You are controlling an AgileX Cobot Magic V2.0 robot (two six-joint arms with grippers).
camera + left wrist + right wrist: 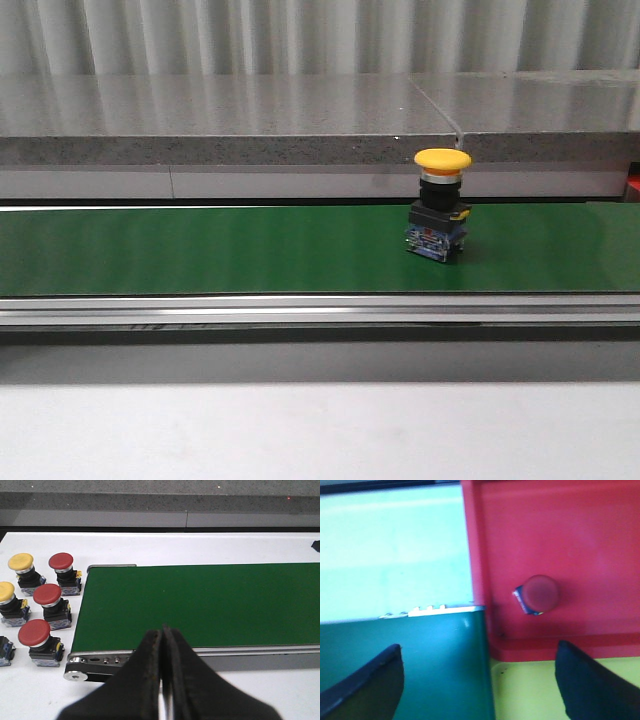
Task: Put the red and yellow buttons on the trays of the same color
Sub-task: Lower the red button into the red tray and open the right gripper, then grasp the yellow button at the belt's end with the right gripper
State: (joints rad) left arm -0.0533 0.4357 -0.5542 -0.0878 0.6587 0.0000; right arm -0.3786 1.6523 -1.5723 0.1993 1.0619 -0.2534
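1 yellow button point(441, 203) stands upright on the green conveyor belt point(220, 250), toward the right part of it in the front view, and no end effector touches it. By my judgement the step in hand is the waiting for this button to arrive at the tray end, so that the right arm can take it.

The right end effector point(480, 680) has its fingers spread wide and holds nothing; it hangs over the place where the belt end meets the 2 trays. The next move, I think, calls for lowering it around the yellow cap or the black body, closing on it, and carrying it to the yellow tray point(535, 690) (only a corner of this tray shows, and that part is bare).

The red tray point(570, 530) already holds 1 red button point(540, 594), which stands near the wall next to the yellow tray.

The left end effector point(161, 665) is pressed together and holds nothing, just beside the near edge of the belt at its other end. On the white desk point(200, 542) beside that end stands the supply: 3 red buttons point(47, 600) and 2 yellow buttons point(21, 565), and 1 more at the edge of the view whose colour I cannot tell.
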